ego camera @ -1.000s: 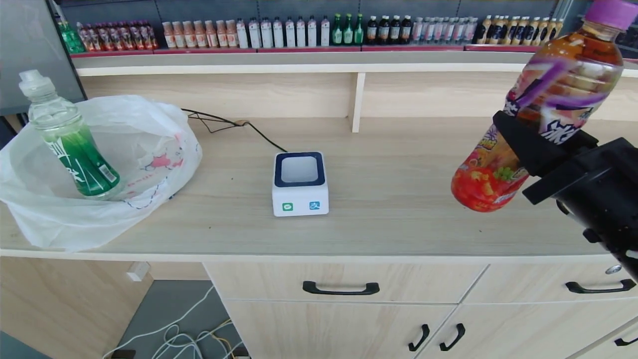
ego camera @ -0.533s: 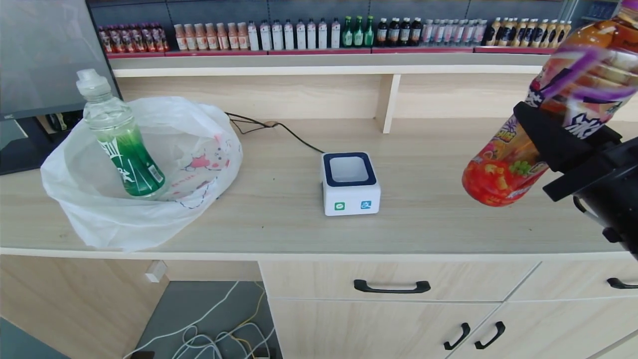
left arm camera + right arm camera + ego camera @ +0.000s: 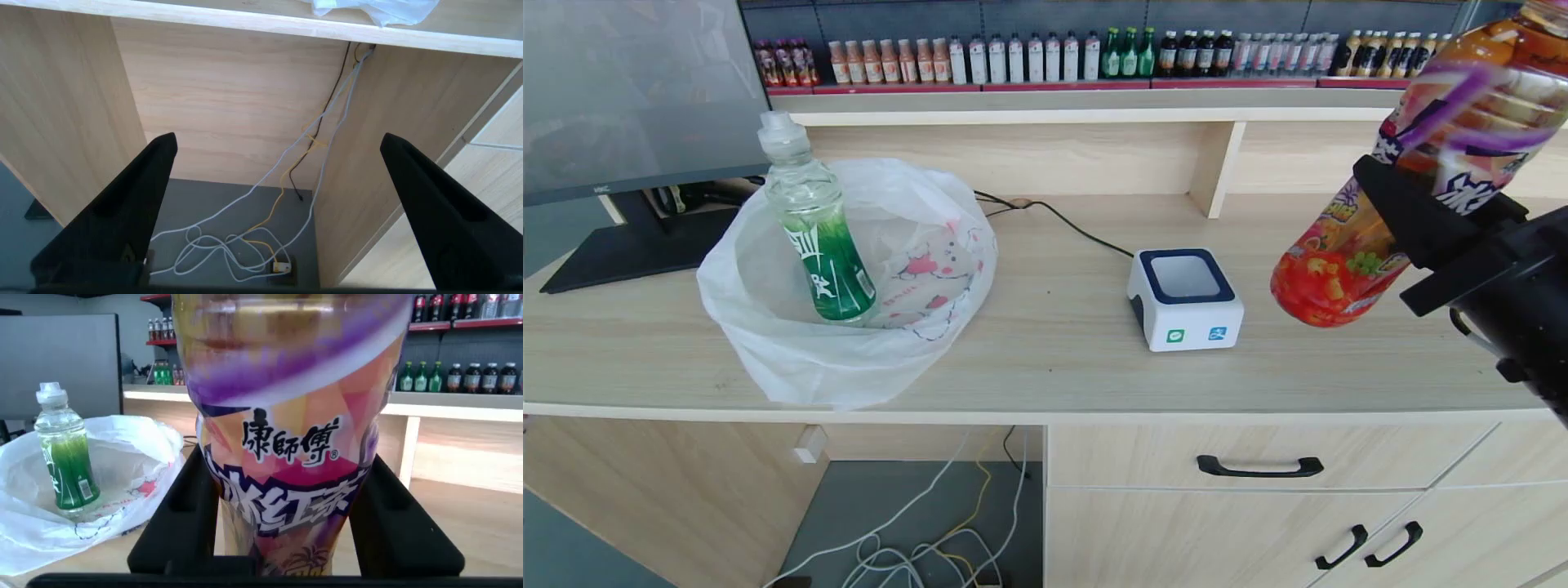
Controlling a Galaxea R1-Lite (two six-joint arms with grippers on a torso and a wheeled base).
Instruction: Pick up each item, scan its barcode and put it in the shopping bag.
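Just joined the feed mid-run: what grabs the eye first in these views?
The large orange drink bottle with the purple-swirled label stands out first. It is clamped in the right gripper and held tilted in the air above the counter, to the right of the white scanner. Next comes the green bottle, standing inside the white shopping bag on the counter's left side.

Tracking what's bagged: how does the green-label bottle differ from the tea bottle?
The green-label bottle stands in the shopping bag; the tea bottle is tilted in the right gripper, above the counter. The green-label bottle is slimmer, clear-topped; the tea bottle wider, orange-red. Both are labelled drink bottles.
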